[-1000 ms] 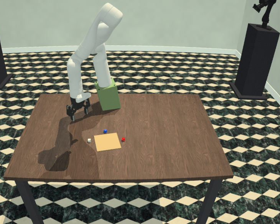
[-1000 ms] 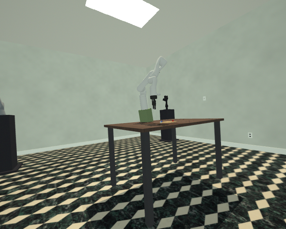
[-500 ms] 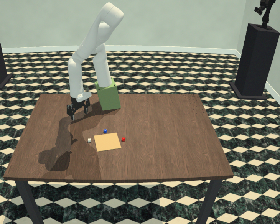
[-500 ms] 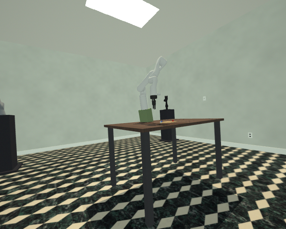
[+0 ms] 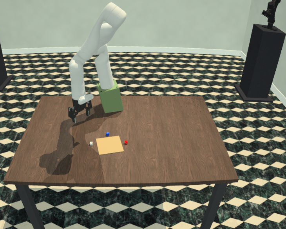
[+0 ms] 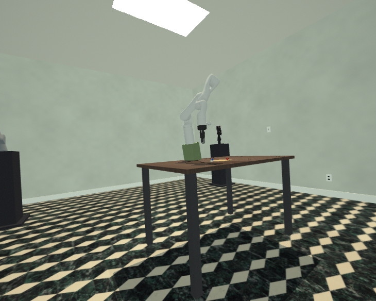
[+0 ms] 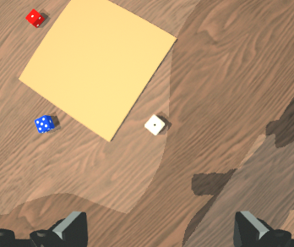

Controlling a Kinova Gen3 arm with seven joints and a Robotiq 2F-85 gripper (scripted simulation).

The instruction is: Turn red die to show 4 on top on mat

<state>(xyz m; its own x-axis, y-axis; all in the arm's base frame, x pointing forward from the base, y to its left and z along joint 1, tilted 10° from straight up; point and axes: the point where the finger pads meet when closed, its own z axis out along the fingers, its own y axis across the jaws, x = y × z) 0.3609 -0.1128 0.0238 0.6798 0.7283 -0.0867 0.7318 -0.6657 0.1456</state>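
Lying far from claw [image 5: 81, 118] [image 6: 202, 141] [image 7: 160, 228]: red die [image 5: 125, 142] [image 6: 227, 159] [image 7: 35, 18]

Pale green mottled walls [image 5: 175, 22] [image 6: 84, 113]; black-and-cream diamond-patterned floor [image 5: 162, 73] [image 6: 68, 246]; brown wooden table [image 5: 167, 138] [image 6: 168, 165]; bright white ceiling panel [image 6: 165, 13].

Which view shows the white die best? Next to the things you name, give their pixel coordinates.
Wrist: the white die [image 5: 91, 143] [image 6: 211, 160] [image 7: 155, 124] is largest there, its single top pip readable. Top shows it beside the mat [image 5: 109, 145] [image 6: 221, 160] [image 7: 97, 63], pips unclear; exterior, only a speck near the blue die [image 5: 107, 133] [image 6: 212, 159] [image 7: 44, 123].
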